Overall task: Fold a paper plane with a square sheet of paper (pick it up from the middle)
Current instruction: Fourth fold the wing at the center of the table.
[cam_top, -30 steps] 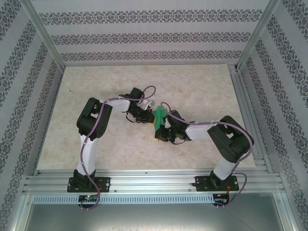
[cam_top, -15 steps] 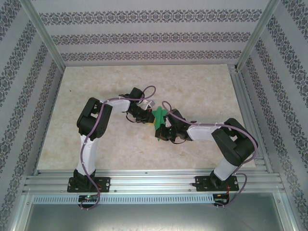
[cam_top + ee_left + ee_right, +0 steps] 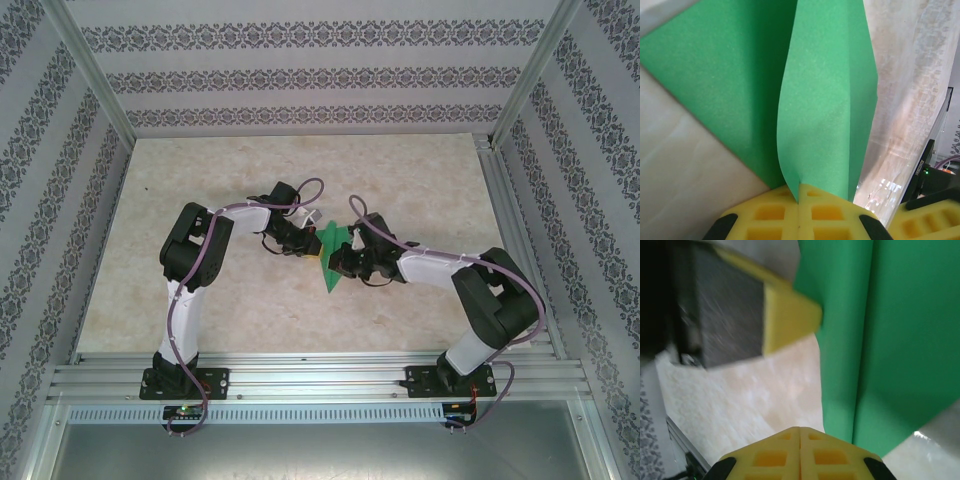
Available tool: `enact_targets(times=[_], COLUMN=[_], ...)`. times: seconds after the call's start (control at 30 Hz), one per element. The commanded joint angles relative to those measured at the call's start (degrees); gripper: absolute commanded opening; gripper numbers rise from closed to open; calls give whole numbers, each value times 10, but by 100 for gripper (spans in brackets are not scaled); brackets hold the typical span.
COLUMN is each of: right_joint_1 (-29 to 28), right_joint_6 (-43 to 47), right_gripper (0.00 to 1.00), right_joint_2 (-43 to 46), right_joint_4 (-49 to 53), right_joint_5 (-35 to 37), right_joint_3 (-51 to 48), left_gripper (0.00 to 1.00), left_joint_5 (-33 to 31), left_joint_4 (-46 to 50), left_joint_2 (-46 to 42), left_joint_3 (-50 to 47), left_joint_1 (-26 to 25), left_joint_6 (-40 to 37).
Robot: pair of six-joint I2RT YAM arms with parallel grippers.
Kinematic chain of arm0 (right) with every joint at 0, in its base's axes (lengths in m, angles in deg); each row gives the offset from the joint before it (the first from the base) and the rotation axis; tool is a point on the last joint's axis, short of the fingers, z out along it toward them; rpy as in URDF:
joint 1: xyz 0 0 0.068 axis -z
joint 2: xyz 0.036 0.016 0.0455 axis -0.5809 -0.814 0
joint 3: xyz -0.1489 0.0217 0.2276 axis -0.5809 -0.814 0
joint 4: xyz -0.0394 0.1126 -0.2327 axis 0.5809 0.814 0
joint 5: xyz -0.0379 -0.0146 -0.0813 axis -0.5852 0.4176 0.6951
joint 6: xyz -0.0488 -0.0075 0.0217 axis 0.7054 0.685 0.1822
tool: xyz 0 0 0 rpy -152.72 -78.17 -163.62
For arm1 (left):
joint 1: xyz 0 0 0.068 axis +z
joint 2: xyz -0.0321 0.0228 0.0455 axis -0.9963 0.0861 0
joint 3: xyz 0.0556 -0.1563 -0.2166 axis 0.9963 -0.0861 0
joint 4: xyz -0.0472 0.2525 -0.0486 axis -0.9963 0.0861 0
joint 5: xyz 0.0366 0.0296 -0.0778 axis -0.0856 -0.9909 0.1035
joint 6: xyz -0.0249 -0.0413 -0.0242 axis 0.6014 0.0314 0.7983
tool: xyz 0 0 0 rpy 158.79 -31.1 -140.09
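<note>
In my top view, the green paper (image 3: 332, 238) sits part-folded at mid-frame over the tabletop (image 3: 420, 170). My left hand (image 3: 799, 194) is clamped on its lower fold. My right hand (image 3: 800, 434) is closed, raised over the paper's right side.

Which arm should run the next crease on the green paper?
Right, probably. Left gripper is shut on the folded green paper, anchoring it; right gripper, jaws shut, is raised near the paper's crease, seemingly free to press along it.
</note>
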Motion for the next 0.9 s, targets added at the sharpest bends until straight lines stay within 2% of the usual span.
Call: enact_targets(times=[0.0, 0.23, 0.57, 0.7, 0.87], right_joint_1=[18, 20, 21, 22, 24], right_joint_6=[30, 31, 42, 45, 45], right_gripper=[6, 6, 6, 6, 7], right_joint_2=[-15, -78, -145, -136, -95], right_joint_4=[-1, -13, 7, 24, 13], right_joint_5=[-6, -24, -2, 12, -14], right_joint_3=[29, 64, 70, 71, 83], left_gripper=[1, 1, 1, 1, 1], left_joint_5=[-24, -21, -22, -25, -26], left_joint_4=[20, 25, 29, 33, 35], left_joint_2=[28, 32, 38, 38, 39], left_joint_3=[2, 8, 13, 13, 15], left_joint_1=[7, 7, 7, 6, 7], left_joint_6=[-19, -20, -20, -22, -22])
